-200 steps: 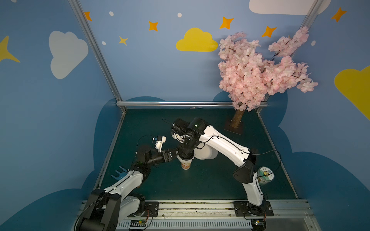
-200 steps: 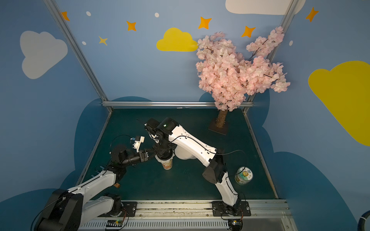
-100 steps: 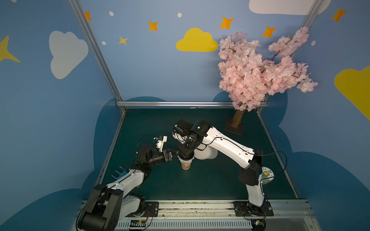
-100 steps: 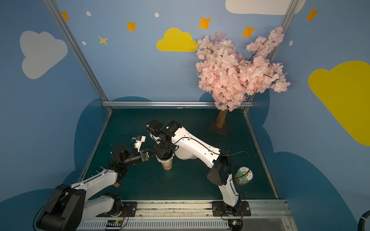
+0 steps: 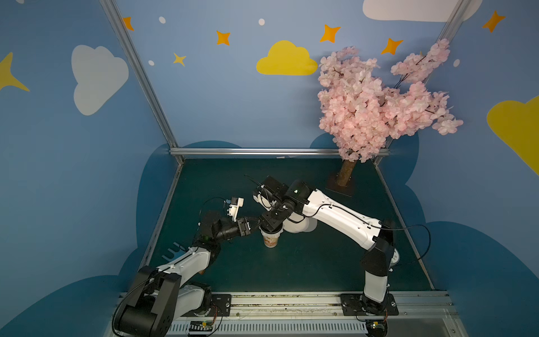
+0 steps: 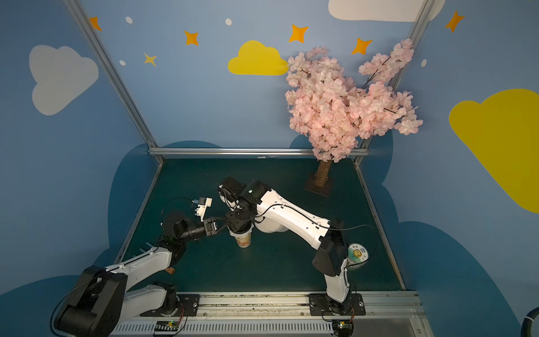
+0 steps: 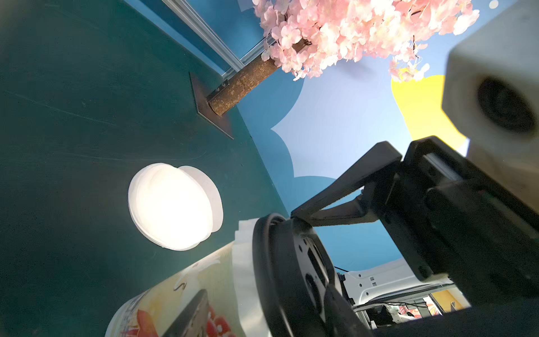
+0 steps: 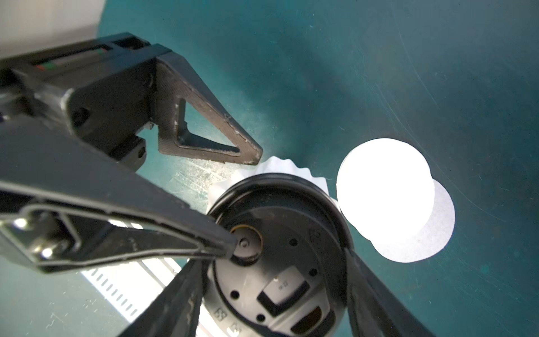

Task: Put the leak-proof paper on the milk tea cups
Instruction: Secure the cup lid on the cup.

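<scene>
Cup [image 5: 271, 240] stands upright at ctr of green table [image 5: 306, 262], orange print on its side. Leak-proof paper [image 8: 280, 166] is already over cup's mouth, pinned under black lid [image 8: 291, 221]. Its crimped white edge sticks out round cup below lid's rim, also clear in left wrist view. R gripper [image 8: 245, 201] hangs right above cup, jaws gripping black lid w/ one finger each side of it. L gripper [image 5: 256, 228] reaches in level w/ cup's top, jaws open: one fingertip is over lid's top, other finger is off to cup's side. Stack of spare paper discs [image 7: 172, 207] lies flat on table just beside cup, on side away from L arm, top discs slid a bit off the ones under. Green-and-white tin [image 6: 357, 253] sits well apart from cup, past R arm's elbow. Pink blossom tree [image 5: 379, 102] stands well behind cup, at back corner.
</scene>
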Robot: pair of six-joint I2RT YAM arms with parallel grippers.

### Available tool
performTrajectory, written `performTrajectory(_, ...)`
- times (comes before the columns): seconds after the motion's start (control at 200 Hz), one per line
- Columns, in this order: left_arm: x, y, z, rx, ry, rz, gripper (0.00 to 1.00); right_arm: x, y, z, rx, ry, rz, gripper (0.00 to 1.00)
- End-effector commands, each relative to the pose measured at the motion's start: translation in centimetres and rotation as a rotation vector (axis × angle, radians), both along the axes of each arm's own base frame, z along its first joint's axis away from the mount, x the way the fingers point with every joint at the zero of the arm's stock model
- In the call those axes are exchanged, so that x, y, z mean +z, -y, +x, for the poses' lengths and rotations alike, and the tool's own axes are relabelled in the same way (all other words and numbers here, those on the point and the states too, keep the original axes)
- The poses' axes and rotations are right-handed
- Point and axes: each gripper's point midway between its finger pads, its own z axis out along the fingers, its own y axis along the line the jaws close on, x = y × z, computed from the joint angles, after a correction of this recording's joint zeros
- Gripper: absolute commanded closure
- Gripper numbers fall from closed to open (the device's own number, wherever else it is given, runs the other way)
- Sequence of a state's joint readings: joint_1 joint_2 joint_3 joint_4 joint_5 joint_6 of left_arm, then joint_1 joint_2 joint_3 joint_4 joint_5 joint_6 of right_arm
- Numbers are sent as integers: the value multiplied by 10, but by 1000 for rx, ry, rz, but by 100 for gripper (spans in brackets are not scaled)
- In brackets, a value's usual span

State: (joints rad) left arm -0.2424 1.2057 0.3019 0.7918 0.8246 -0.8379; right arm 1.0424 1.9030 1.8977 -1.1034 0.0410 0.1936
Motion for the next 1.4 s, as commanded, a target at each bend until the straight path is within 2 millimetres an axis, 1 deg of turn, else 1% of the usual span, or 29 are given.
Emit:
performTrajectory(0.0,-63,-7,-15,22,-226,84,39,-83,21,-16,-39,-159,-196,35)
performTrajectory(0.145,-70,-7,-18,17,-248,87,41,-91,25,-18,-45,-161,-198,36)
performTrajectory(0.235,-69,-8,-20,19,-244,85,40,-94,26,-20,-47,-154,-186,36)
performTrajectory(0.335,-65,-9,-20,28,-236,91,34,-90,25,-19,-45,-137,-172,36)
performTrajectory(0.38,-60,-9,-19,31,-225,93,29,-87,25,-17,-45,-123,-173,36)
performTrajectory(0.45,-51,-10,-17,39,-202,98,27,-84,24,-16,-42,-109,-168,36)
performTrajectory(0.551,-41,-10,-14,48,-178,105,17,-82,23,-14,-40,-94,-164,36)
performTrajectory(0.606,-36,-10,-12,47,-168,103,10,-82,24,-13,-43,-85,-170,36)
performTrajectory(0.666,-32,-8,-11,39,-158,101,7,-81,24,-12,-41,-74,-169,36)
performTrajectory(0.731,-28,-5,-10,30,-151,97,0,-81,24,-12,-38,-59,-166,36)
performTrajectory(0.906,-23,2,-11,-26,-154,101,0,-80,24,-11,-28,-35,-144,36)
performTrajectory(1.046,-25,4,-13,-68,-219,122,0,-83,23,-7,-21,-9,-130,36)
performTrajectory(1.091,-25,4,-10,-64,-235,119,0,-84,23,-6,-19,0,-130,36)
performTrajectory(1.141,-30,5,-7,-63,-273,121,1,-86,22,-5,-14,10,-127,36)
performTrajectory(1.216,-34,11,-9,-108,-312,122,3,-87,21,-3,-11,27,-114,36)
performTrajectory(1.311,-49,13,-12,-125,-354,125,5,-88,23,-2,-17,51,-97,36)
performTrajectory(1.396,-61,13,-18,-136,-375,128,10,-89,25,-1,-30,69,-80,35)
